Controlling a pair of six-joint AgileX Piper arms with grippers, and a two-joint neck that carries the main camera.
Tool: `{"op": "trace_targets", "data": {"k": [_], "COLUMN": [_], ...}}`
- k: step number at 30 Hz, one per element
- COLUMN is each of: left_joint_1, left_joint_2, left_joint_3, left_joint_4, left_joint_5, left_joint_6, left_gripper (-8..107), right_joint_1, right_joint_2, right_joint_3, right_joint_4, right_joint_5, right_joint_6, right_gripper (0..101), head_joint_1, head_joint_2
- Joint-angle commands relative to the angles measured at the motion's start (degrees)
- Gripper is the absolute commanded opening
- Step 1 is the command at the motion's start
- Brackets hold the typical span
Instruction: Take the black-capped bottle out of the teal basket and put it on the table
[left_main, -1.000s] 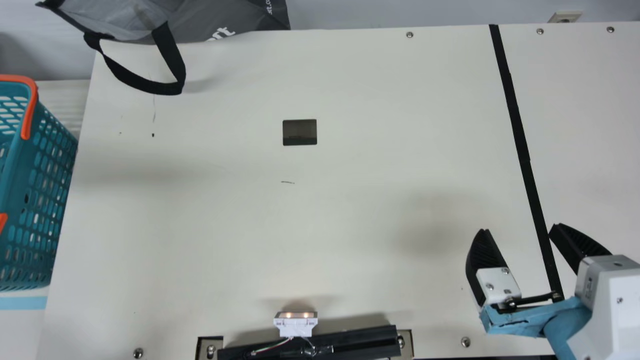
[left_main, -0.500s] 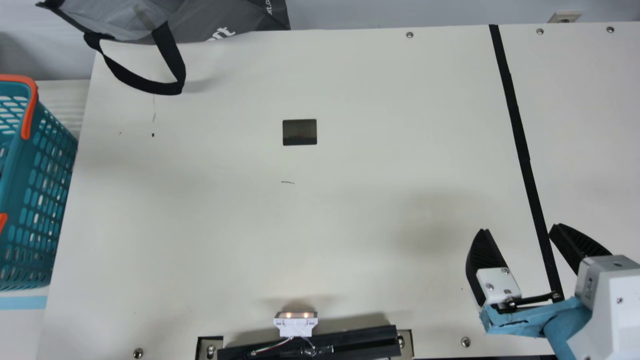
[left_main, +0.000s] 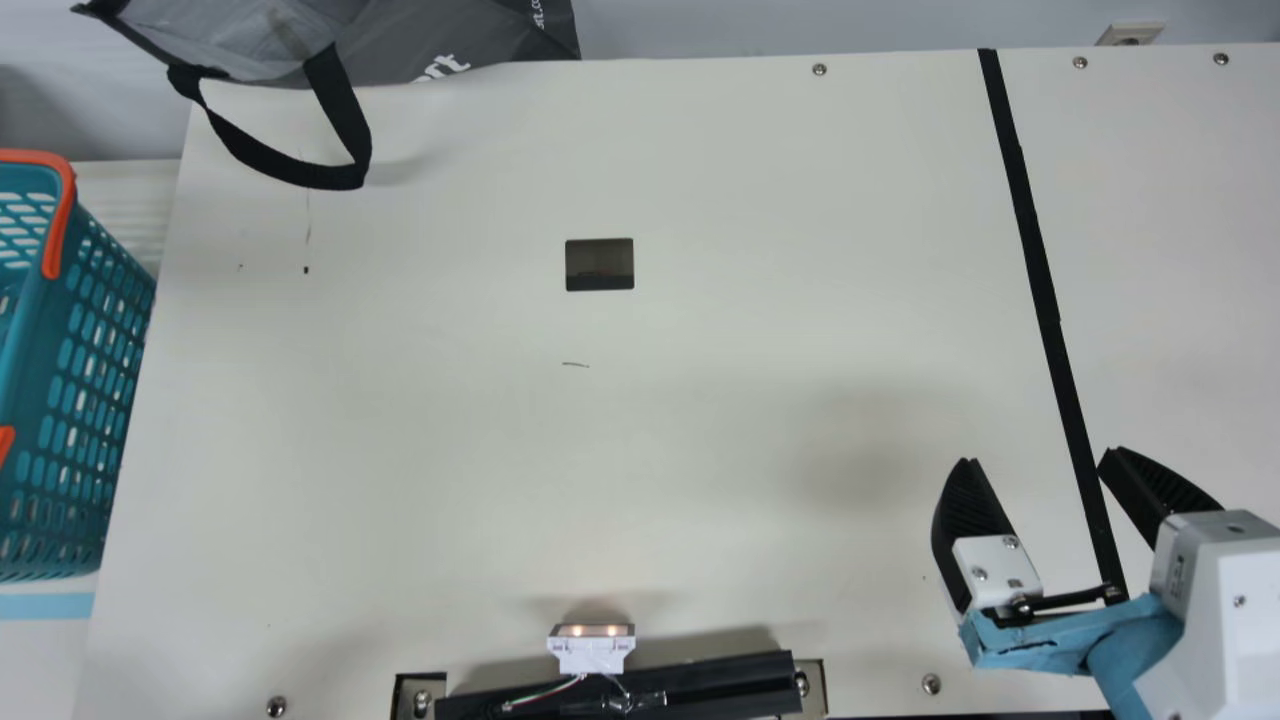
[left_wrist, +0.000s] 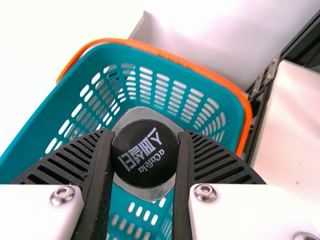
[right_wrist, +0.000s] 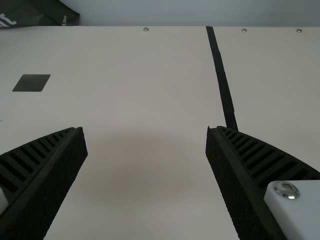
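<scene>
The right arm (left_main: 1225, 650) has white casing (left_main: 1230, 565), blue covering (left_main: 1040, 635), screws (left_main: 980, 573) and black ribbed jaws.

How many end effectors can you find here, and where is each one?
2. The left end effector is closed on the black-capped bottle at the teal basket; the right end effector is open above the table.

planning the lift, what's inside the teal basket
A black-capped bottle, between the fingers of the left gripper. Anything directly beneath the bottle is covered, so I can't tell.
</scene>
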Motion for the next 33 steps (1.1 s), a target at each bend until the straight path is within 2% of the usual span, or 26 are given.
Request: {"op": "trace_targets", "data": {"k": [1, 16, 33], "left_joint_1": [-0.32, -5.27, -19.18], "left_joint_2": [-0.71, -5.77, -10.94], "left_joint_3": [-0.66, -2.97, -0.57], "left_joint_4": [0.28, 2.12, 9.06], "left_joint_5": [0.81, 5.05, 4.68], "left_joint_6": [-0.96, -6.92, -17.61], "left_gripper": [0, 0, 0], "right_joint_1": [0.00, 0.00, 0.00], "right_joint_2": [0.00, 0.00, 0.00], "right_joint_3": [0.00, 0.00, 0.00], "right_joint_4": [0.00, 0.00, 0.00], "right_joint_5": [0.00, -0.06, -0.06], "right_joint_6": [0.00, 0.00, 0.00], "right_gripper": [91, 91, 91], "head_joint_1": [-0.21, -0.21, -0.21], "head_joint_2": [0.47, 0.47, 0.47]}}
